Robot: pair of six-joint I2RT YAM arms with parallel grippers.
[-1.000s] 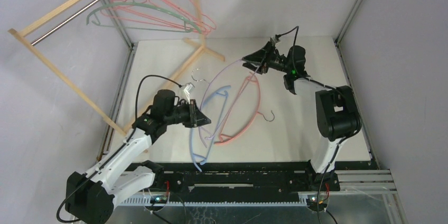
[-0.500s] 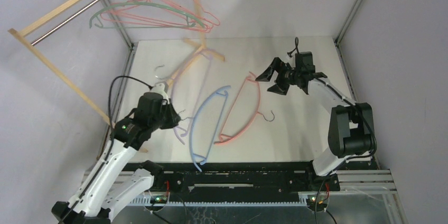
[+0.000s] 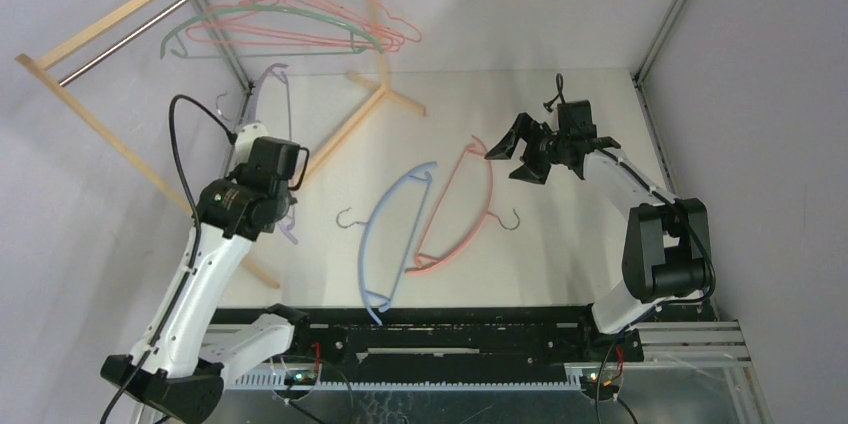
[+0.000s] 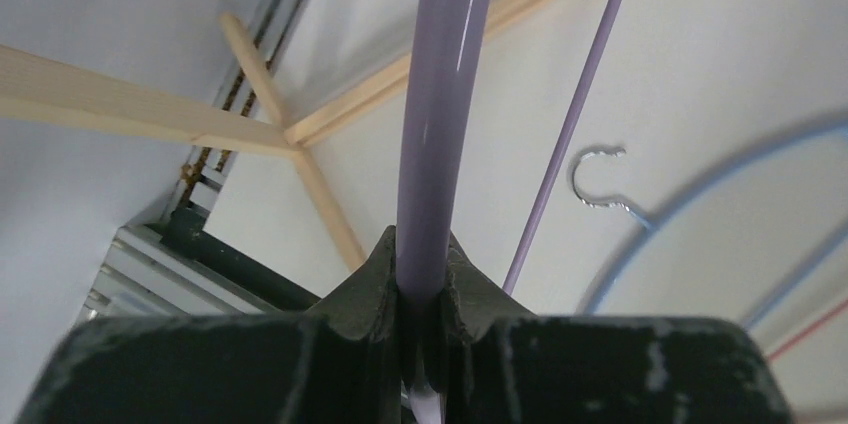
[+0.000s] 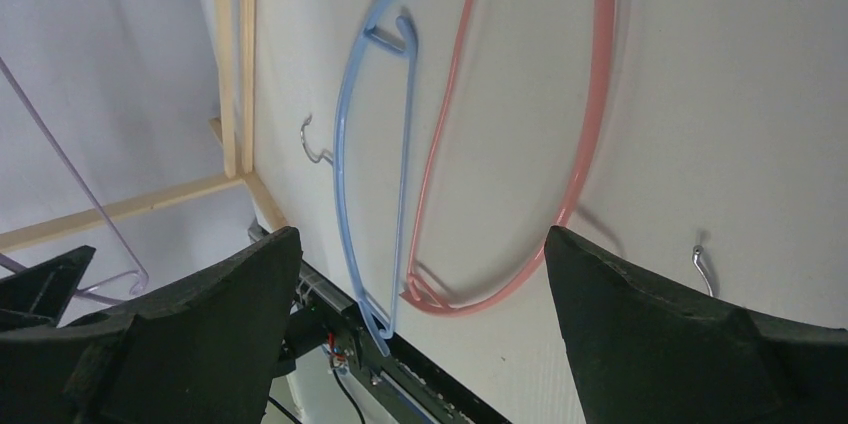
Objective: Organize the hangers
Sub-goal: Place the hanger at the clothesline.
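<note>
Since earlier, our left end effector (image 4: pixel 422 266) swung lilac hanger (image 4: pixel 440 94) far-left toward rack (image 4: pixel 120 106); clamped on its arm. Risk: hanger pivots in pinch, hook misses rod (image 3: pixel 140 28). Our right end effector (image 3: pixel 512 156) apart, empty, above pink hanger (image 3: pixel 470 214) mid-tabletop (image 3: pixel 560 244).

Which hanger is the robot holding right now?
The lilac hanger, pinched in the left gripper and held up in the air. The blue hanger and pink hanger lie flat on the table, untouched.

Hangers and rack, counted by kind
One lilac hanger (image 4: pixel 440 124), one blue hanger (image 3: pixel 363 244), one pink hanger (image 3: pixel 491 189), one green hanger (image 3: pixel 270 9); pink-red wire hangers (image 3: pixel 390 39) overlapped, likely three; one wooden rack (image 3: pixel 110 12).
</note>
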